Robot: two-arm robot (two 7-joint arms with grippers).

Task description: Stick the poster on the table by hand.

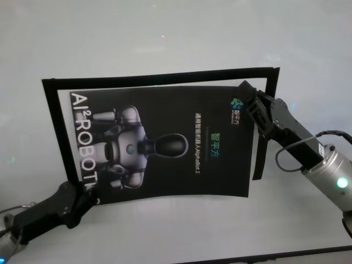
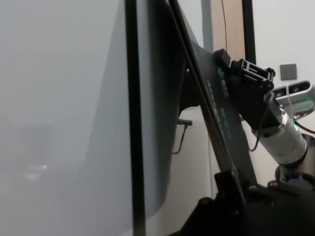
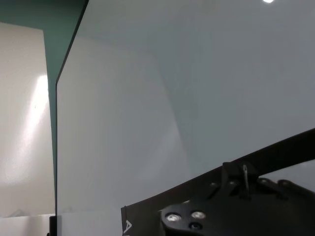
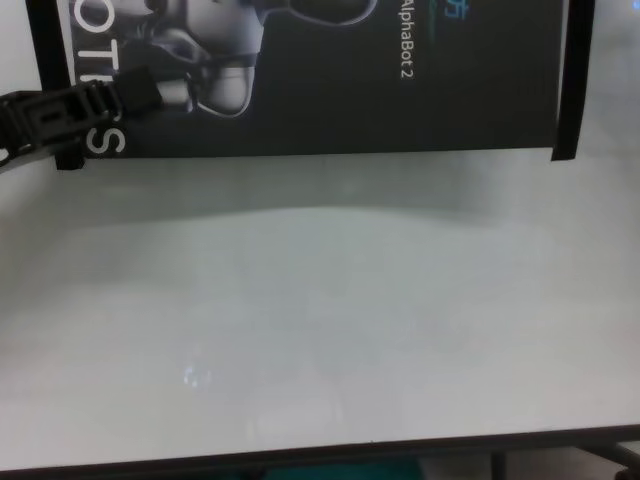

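The poster (image 1: 165, 143) is a black glossy sheet with a silver robot image. It hangs bowed a little above the white table (image 1: 165, 33) and casts a shadow on it. My left gripper (image 1: 88, 193) is shut on the poster's near left corner, by the white letters, which also shows in the chest view (image 4: 110, 100). My right gripper (image 1: 246, 102) is shut on the far right corner. The left wrist view shows the poster (image 2: 206, 98) edge-on, with the right gripper (image 2: 227, 64) at its far end.
Narrow black tape strips frame the poster: one along the far side (image 1: 165, 75), one on the left (image 1: 55, 126), one on the right (image 1: 264, 132). The table's dark front edge (image 4: 320, 455) runs close below. Bare tabletop (image 4: 320, 320) lies in front of the poster.
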